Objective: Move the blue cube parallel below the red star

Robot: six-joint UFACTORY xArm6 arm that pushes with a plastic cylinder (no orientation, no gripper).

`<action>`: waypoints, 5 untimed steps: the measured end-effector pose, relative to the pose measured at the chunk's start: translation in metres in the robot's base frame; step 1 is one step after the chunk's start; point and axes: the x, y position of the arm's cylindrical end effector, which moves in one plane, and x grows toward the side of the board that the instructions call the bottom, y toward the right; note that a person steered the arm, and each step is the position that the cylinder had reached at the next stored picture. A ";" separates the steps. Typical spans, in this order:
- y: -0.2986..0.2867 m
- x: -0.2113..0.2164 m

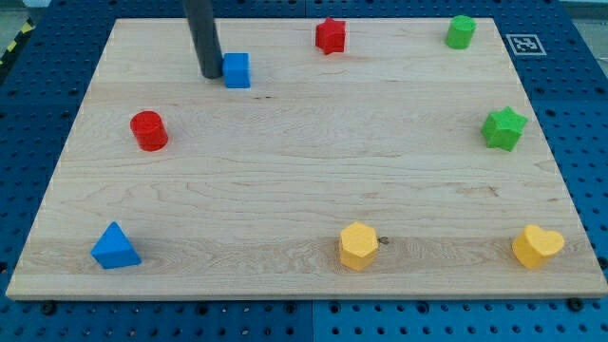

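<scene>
The blue cube (pixel 237 69) sits on the wooden board near the view's top, left of centre. The red star (pixel 330 35) lies further right and a little higher, near the board's top edge. My tip (pixel 210 74) is the lower end of a dark rod that comes down from the view's top. It stands right at the cube's left side, touching it or nearly so.
A red cylinder (pixel 148 130) is at the left. A blue triangular block (pixel 115 247) is at the bottom left. Two yellow blocks (pixel 358 245) (pixel 537 246) lie along the bottom. A green star (pixel 503 128) and a green cylinder (pixel 461 31) are at the right.
</scene>
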 end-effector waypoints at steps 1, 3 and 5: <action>0.023 0.000; 0.083 0.012; 0.086 -0.019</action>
